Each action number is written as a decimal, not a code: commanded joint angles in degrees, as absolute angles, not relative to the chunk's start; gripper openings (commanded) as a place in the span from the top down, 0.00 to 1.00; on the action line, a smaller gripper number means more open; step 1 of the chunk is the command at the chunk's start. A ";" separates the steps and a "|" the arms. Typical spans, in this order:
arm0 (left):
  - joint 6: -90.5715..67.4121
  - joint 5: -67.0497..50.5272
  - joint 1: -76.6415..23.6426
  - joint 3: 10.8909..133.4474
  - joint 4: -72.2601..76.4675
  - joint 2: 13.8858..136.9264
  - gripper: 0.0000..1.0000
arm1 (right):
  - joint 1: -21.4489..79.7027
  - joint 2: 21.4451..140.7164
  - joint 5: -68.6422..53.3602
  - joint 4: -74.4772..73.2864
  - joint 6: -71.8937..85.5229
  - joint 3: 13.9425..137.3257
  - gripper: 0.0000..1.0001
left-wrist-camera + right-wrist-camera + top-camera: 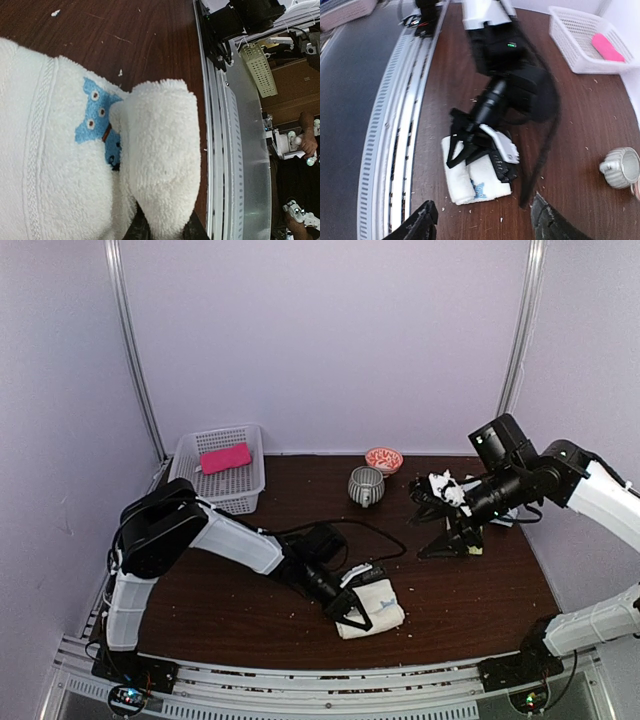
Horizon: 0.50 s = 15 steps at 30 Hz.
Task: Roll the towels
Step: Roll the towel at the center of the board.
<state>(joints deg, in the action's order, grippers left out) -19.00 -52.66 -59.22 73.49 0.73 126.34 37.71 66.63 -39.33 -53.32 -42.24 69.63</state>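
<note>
- Pinching the rolled end of the white towel (385, 612) with the left hand (355, 615), pressed in on the cloth, close to the desk's (480, 600) front edge.
- Holding the right hand (485, 222) spread and empty, raised over the right side of the desk, well apart from the cloth.
- Could spring open on release: thick soft pile, only part rolled, blue mark showing.
- Could drag the whole towel rather than turn it, with nothing pinning the flat end.
- Could shove it onto the front rail (300, 680) and off the edge.
- Might snag the black cable (551, 125) trailing beside the left arm.
- Keeping the pink towel (225, 457) in the white basket (255, 480) at the back left corner; rolled or only folded, cannot tell.
- Dark brown wood-look top, speckled with pale crumbs or lint; grey cup (366, 485) and small bowl (384, 459) near the back edge.
- Closed in by plain pale lilac walls.
</note>
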 commanded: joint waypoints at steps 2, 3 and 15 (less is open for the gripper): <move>-24.34 -53.52 -58.50 72.08 -1.39 130.47 0.85 | 47.07 65.47 -35.31 -54.41 -47.86 60.82 0.42; -24.27 -53.17 -58.52 72.27 -1.79 130.44 0.85 | 49.34 65.33 -30.85 -50.25 -46.02 57.47 0.42; -22.95 -52.16 -58.27 72.90 -4.83 130.47 0.81 | 61.59 74.98 -11.95 -22.24 -40.31 42.16 0.38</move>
<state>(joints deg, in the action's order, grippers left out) -23.46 -55.40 -58.48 73.63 2.22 127.42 59.18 74.22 -17.78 -33.28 -41.67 43.00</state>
